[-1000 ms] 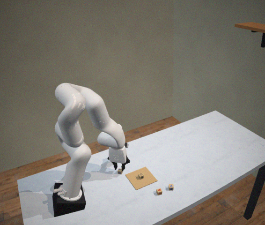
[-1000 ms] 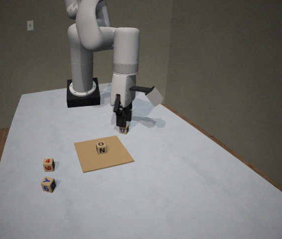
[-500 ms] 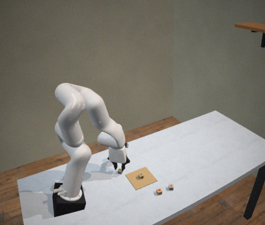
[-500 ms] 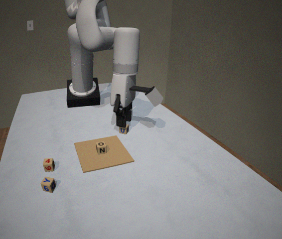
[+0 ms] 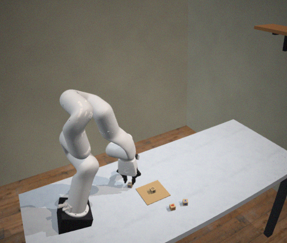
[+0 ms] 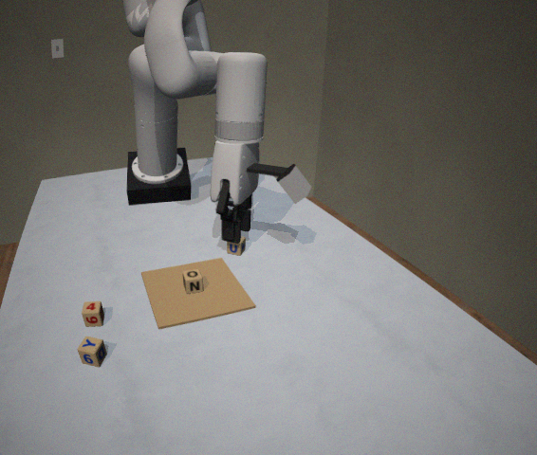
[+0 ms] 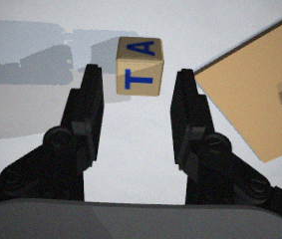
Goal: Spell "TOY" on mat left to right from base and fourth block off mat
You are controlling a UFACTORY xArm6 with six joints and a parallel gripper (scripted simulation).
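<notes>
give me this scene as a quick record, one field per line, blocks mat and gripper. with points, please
mat: flat tan square mat (image 5: pixel 161 190) (image 6: pixel 171 311) (image 7: pixel 245 100) on the table
on_mat: wooden block with black O on top (image 5: pixel 152 190) (image 6: pixel 193 282)
off_mat: wooden block with blue Y on top (image 5: pixel 185 202) (image 6: pixel 92 351); wooden block with red 4 on top (image 5: pixel 172 206) (image 6: pixel 92 314); wooden block with blue T and A faces (image 5: pixel 130 185) (image 6: pixel 235 246) (image 7: pixel 140 77)
gripper: gripper (image 5: pixel 129 182) (image 6: pixel 238 235) (image 7: pixel 138 87) open, near the T block
held: nothing
word_toy: not spelled
</notes>
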